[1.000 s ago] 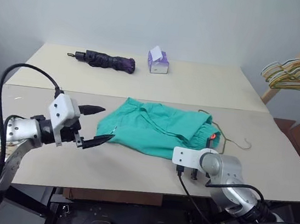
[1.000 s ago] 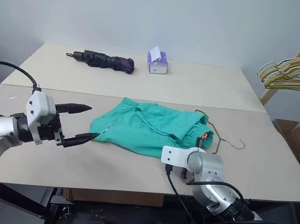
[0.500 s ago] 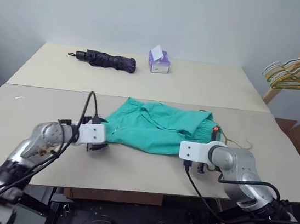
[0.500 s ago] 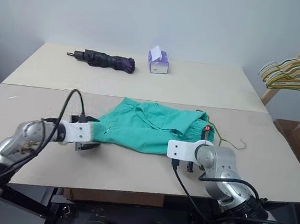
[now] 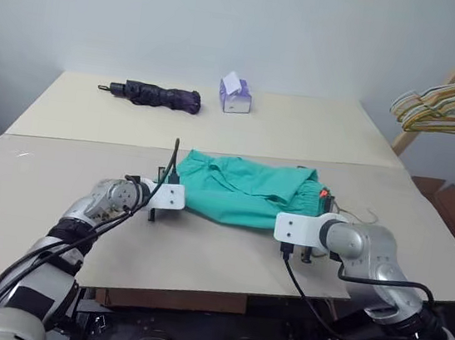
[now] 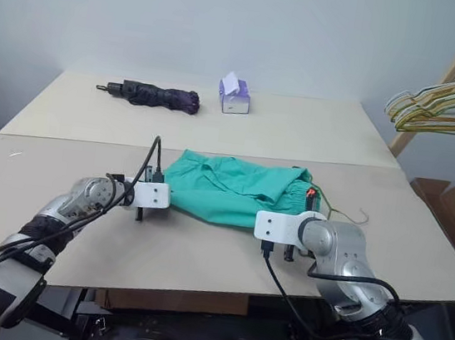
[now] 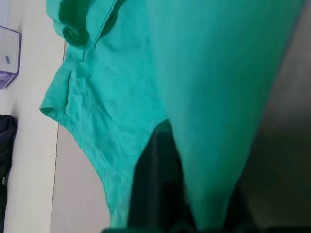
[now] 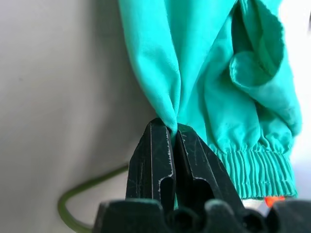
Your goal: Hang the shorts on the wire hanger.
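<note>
Teal shorts sit mid-frame on the table — left gripper clamped on their left edge, right gripper pinching a fold at the right. Just right of the waistband, the wire hanger lies partly hidden.

The shorts sprawl across the desk's middle, both pincers clamped at their left and right ends. Umbrella and tissue box line the far edge. Bare desk lies between and along the near edge.
</note>
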`<state>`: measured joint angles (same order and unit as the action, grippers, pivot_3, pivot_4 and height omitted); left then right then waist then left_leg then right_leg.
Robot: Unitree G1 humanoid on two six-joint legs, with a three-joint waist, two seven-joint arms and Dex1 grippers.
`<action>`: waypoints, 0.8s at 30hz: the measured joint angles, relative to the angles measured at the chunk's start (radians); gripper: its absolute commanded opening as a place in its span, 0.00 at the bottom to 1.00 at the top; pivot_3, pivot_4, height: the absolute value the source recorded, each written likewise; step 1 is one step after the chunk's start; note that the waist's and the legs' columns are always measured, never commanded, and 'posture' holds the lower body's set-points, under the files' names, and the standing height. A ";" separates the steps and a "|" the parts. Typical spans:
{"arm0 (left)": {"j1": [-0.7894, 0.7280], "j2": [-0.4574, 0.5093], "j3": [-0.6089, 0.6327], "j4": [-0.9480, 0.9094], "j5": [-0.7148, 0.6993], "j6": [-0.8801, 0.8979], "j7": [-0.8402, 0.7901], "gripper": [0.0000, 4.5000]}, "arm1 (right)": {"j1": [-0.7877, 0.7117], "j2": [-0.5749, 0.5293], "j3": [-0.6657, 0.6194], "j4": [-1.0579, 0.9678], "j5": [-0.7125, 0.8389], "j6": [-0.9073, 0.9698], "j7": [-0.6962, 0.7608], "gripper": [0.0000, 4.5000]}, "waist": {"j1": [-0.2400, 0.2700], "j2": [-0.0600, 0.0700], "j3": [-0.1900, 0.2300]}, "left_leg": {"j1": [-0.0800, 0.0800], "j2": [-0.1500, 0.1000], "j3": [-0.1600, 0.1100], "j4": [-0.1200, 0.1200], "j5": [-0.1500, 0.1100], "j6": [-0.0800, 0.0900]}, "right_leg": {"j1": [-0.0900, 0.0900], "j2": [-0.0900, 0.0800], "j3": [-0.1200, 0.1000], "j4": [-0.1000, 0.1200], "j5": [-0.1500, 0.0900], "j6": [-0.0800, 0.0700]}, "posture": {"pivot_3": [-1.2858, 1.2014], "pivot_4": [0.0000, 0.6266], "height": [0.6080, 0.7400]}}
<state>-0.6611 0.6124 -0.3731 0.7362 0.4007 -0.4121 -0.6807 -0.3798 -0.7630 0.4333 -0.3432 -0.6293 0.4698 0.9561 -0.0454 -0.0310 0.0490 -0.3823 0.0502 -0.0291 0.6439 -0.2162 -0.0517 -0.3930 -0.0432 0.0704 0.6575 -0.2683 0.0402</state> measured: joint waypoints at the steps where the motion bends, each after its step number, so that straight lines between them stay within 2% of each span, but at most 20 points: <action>1: 0.002 0.023 0.001 -0.005 -0.013 -0.024 -0.030 0.00 | 0.000 -0.017 -0.019 0.003 0.036 -0.049 0.002 0.00 | -0.003 0.000 0.000 | -0.001 0.000 0.000 0.000 0.000 0.000 | -0.001 0.000 0.000 0.000 0.000 0.000 | 0.49 0.02 1.00; 7: 0.155 0.280 0.069 -0.332 -0.305 -0.057 -0.415 0.00 | -0.006 -0.150 -0.162 0.039 0.359 -0.438 0.099 0.00 | -0.032 0.001 0.001 | -0.002 0.001 0.001 -0.001 -0.001 0.002 | -0.003 0.000 0.001 0.001 0.003 -0.005 | 0.49 0.03 1.00; 10: 0.282 0.434 0.143 -0.555 -0.507 0.015 -0.588 0.00 | -0.010 -0.217 -0.218 0.039 0.580 -0.503 0.257 0.00 | -0.040 0.001 0.002 | -0.001 0.002 0.002 -0.001 -0.001 0.002 | -0.001 -0.001 0.002 0.001 0.001 -0.003 | 0.50 0.03 1.00; 14: 0.379 0.540 0.233 -0.773 -0.729 0.185 -0.718 0.00 | -0.104 -0.287 -0.228 0.087 0.763 -0.517 0.467 0.00 | -0.039 0.004 0.004 | 0.008 0.002 0.003 -0.001 -0.002 0.003 | 0.006 -0.001 0.002 0.000 -0.003 0.002 | 0.51 0.03 1.00; 17: 0.383 0.542 0.274 -0.841 -0.814 0.298 -0.742 0.00 | -0.222 -0.283 -0.216 0.186 0.814 -0.518 0.567 0.00 | -0.030 0.005 0.004 | 0.011 0.002 0.004 -0.001 -0.003 0.006 | 0.007 -0.001 0.002 0.000 -0.005 0.002 | 0.52 0.03 1.00; 19: 0.343 0.497 0.276 -0.825 -0.815 0.345 -0.718 0.00 | -0.310 -0.251 -0.181 0.285 0.820 -0.525 0.594 0.00 | -0.025 0.005 0.004 | 0.011 0.002 0.005 -0.001 -0.004 0.006 | 0.006 -0.001 0.003 0.001 -0.006 0.002 | 0.52 0.02 1.00; 22: 0.214 0.397 0.270 -0.736 -0.742 0.378 -0.626 0.00 | -0.486 -0.166 -0.090 0.504 0.798 -0.561 0.603 0.00 | -0.023 0.005 0.004 | 0.009 0.001 0.004 0.000 -0.004 0.006 | 0.006 0.000 0.003 0.002 -0.005 0.001 | 0.53 0.00 1.00; 24: 0.039 0.313 0.258 -0.583 -0.640 0.373 -0.514 0.00 | -0.664 -0.072 -0.043 0.737 0.735 -0.624 0.604 0.00 | -0.023 0.005 0.004 | 0.009 0.000 0.003 0.000 -0.003 0.007 | 0.005 0.000 0.003 0.003 -0.004 0.001 | 0.53 0.00 1.00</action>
<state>-0.6224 0.9257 -0.1151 0.1529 -0.2396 -0.0388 -1.1950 -1.0434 -0.8346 0.3908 0.3939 0.1057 -0.1538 1.5601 -0.0682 -0.0256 0.0528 -0.3737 0.0502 -0.0257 0.6441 -0.2197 -0.0451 -0.3881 -0.0436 0.0735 0.6600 -0.2728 0.0408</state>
